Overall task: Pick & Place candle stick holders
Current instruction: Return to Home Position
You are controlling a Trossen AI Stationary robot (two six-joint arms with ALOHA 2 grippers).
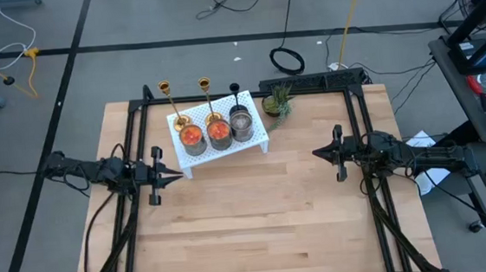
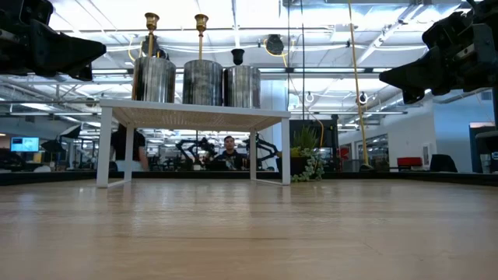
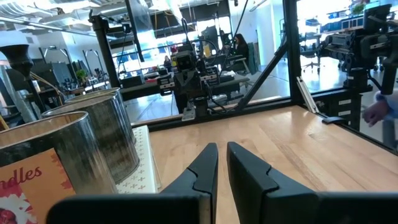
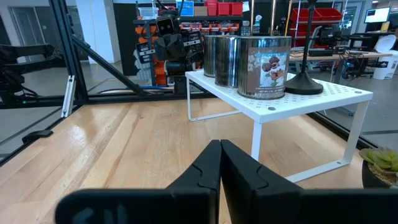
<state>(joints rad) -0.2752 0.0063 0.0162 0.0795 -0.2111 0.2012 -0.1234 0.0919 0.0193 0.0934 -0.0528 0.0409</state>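
Note:
Two gold candle stick holders [image 1: 171,105] [image 1: 209,100] and one shorter black holder [image 1: 236,97] stand upright with their round bases on the far side of a white wire shelf [image 1: 227,150], behind three metal candle tins [image 1: 219,133]. In the low view their tops rise above the tins [image 2: 151,27] [image 2: 201,27] [image 2: 237,56]. The black holder's base shows in the right wrist view [image 4: 303,86]. My left gripper [image 1: 176,173] hovers shut left of the shelf's near corner. My right gripper [image 1: 318,154] hovers shut to the right of the shelf. Both are empty.
A small potted plant [image 1: 276,104] stands right of the shelf at the far edge. Black frame rails [image 1: 359,118] run along the table's left, right and far sides. Bare wood [image 1: 258,213] lies between the arms and toward the near edge. People sit in the room beyond [image 2: 228,148].

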